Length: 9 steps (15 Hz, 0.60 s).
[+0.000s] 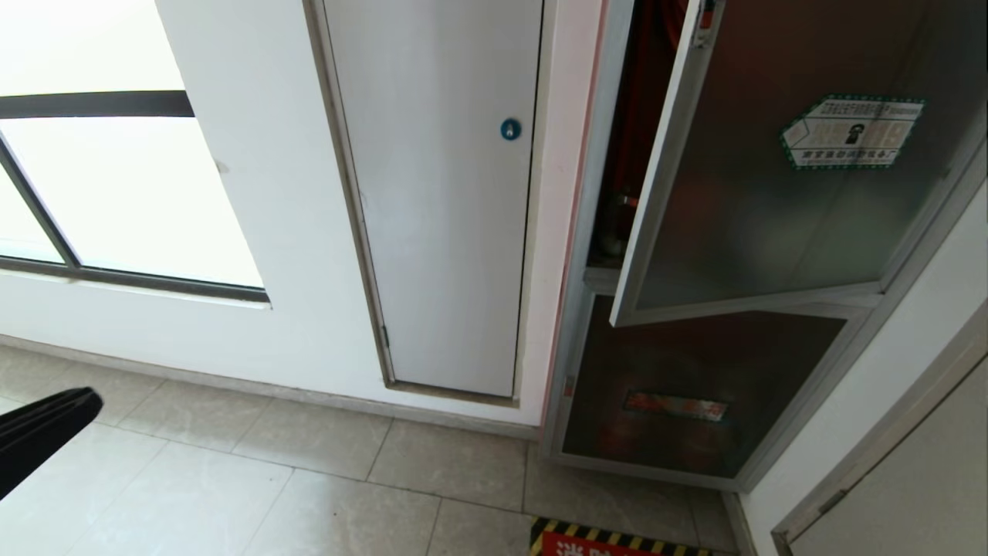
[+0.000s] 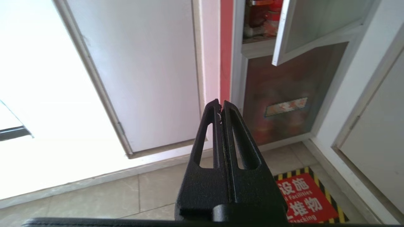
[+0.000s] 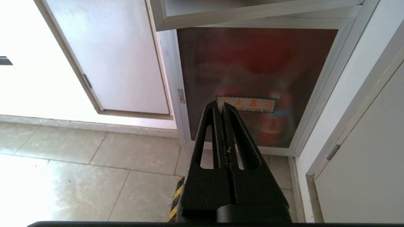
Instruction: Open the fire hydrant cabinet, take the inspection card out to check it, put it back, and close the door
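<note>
The silver-framed tinted glass door point(image 1: 772, 177) stands ajar on the silver-framed fire hydrant cabinet point(image 1: 610, 154), up and right of the left gripper's fingers point(image 2: 210, 126); the white blue-lock panel point(image 1: 440, 193) lies left of the cabinet.

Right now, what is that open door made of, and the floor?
The door looks like dark tinted glass in a silvery metal frame, probably aluminium: the pane is glossy with hazy reflections and the edge is a pale brushed strip. The floor looks like beige stone or ceramic tiles, with straight grout lines and a soft shine.
</note>
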### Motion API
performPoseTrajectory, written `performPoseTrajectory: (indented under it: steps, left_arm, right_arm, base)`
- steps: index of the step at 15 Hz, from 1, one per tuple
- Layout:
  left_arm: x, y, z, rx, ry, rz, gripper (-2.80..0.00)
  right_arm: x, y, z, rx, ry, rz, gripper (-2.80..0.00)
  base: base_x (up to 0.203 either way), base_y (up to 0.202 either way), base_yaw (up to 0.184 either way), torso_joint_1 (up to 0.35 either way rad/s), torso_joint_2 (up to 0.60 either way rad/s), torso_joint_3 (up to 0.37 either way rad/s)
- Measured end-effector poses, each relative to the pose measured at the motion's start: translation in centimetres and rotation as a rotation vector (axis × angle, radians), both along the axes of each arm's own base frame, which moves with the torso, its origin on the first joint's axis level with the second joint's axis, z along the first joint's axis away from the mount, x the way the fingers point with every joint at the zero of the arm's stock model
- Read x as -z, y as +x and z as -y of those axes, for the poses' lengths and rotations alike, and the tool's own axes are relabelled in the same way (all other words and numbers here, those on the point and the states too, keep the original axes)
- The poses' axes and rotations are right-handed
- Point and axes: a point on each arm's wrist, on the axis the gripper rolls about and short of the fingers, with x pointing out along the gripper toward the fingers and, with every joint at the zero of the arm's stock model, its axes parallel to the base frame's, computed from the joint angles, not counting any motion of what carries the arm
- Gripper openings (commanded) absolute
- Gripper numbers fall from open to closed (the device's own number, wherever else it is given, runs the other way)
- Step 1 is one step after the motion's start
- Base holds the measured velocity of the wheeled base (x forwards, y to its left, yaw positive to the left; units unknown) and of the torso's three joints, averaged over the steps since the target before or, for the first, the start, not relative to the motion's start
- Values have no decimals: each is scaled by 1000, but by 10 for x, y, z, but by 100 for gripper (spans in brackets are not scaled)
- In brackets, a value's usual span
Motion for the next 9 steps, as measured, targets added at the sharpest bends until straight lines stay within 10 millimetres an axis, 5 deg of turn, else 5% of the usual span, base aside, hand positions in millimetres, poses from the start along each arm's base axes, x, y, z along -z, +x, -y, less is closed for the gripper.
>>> performPoseTrajectory:
  steps: [4, 9]
  left_arm:
    - [16, -48, -9, -231, 20, 88, -280]
    - [18, -64, -15, -510, 128, 185, -280]
  right_arm:
    - [0, 0, 0, 0, 0, 0, -280]
    - [0, 0, 0, 0, 0, 0, -280]
  base:
    - [0, 0, 0, 0, 0, 0]
    - [0, 0, 0, 0, 0, 0]
